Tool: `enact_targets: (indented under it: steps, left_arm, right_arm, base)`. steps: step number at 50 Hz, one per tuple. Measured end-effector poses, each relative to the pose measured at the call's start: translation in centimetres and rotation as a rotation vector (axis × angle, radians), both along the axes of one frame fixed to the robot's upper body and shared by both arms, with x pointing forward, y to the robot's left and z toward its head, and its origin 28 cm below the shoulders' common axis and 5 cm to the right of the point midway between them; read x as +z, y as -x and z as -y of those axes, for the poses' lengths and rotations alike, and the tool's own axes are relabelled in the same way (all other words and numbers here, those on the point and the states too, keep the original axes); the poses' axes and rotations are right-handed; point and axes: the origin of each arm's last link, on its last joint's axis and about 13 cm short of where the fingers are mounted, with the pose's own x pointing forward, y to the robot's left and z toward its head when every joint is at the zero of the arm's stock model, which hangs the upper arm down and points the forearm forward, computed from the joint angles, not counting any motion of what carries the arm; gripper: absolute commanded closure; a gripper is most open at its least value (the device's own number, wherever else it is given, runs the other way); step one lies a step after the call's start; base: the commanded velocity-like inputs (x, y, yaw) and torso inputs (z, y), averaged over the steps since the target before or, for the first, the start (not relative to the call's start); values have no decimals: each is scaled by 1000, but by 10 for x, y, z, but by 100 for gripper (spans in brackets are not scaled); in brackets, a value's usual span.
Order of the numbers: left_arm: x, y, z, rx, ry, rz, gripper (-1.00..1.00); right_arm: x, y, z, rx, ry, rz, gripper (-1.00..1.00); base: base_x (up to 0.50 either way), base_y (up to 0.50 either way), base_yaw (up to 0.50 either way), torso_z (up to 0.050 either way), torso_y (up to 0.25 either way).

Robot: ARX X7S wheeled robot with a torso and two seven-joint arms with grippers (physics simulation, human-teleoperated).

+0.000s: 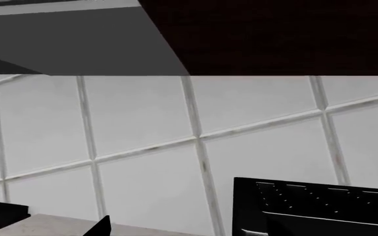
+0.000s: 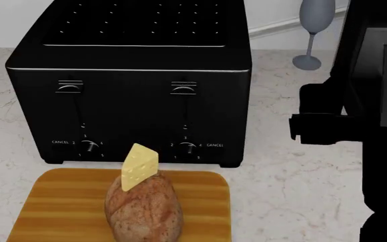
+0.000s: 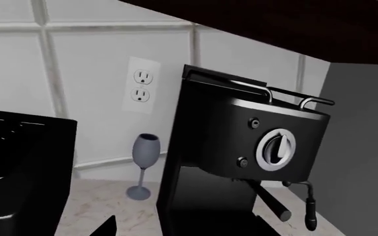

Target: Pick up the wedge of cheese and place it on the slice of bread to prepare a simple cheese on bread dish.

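The pale yellow wedge of cheese (image 2: pixel 139 166) stands tilted on the far end of the brown slice of bread (image 2: pixel 143 212), free of any gripper. The bread lies on an orange cutting board (image 2: pixel 52 206). Neither wrist view shows the cheese or the bread. My left gripper (image 1: pixel 189 232) faces the tiled wall, with one dark fingertip (image 1: pixel 104 227) on each side and nothing between the jaws. My right gripper (image 3: pixel 189 232) is likewise spread, both fingertips (image 3: pixel 107 227) showing, pointed toward the coffee machine. My right arm (image 2: pixel 355 126) rises at the right of the head view.
A black four-slot toaster (image 2: pixel 133 101) stands right behind the board and also shows in the left wrist view, toaster (image 1: pixel 320 206). A grey wine glass (image 2: pixel 312 30) and a black coffee machine (image 3: pixel 241 147) stand at the back right, under a dark cabinet. A wall outlet (image 3: pixel 141 84) is above the glass.
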Motion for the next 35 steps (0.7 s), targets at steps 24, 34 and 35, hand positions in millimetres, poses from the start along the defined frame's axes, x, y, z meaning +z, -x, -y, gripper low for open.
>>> enact_targets:
  steps: [24, 34, 35]
  left_arm:
    - [21, 31, 3, 14, -23, 43, -100]
    - [35, 45, 6, 15, -45, 98, -100]
    - [37, 46, 6, 14, -47, 103, -100]
  right_arm:
    - [-6, 30, 1, 92, 5, 28, -100]
    - [-1, 44, 7, 99, 45, 21, -100]
    - [0, 46, 7, 98, 48, 21, -100]
  base:
    - [0, 0, 0, 0, 0]
    - [0, 0, 0, 0, 0]
    - [0, 0, 0, 0, 0]
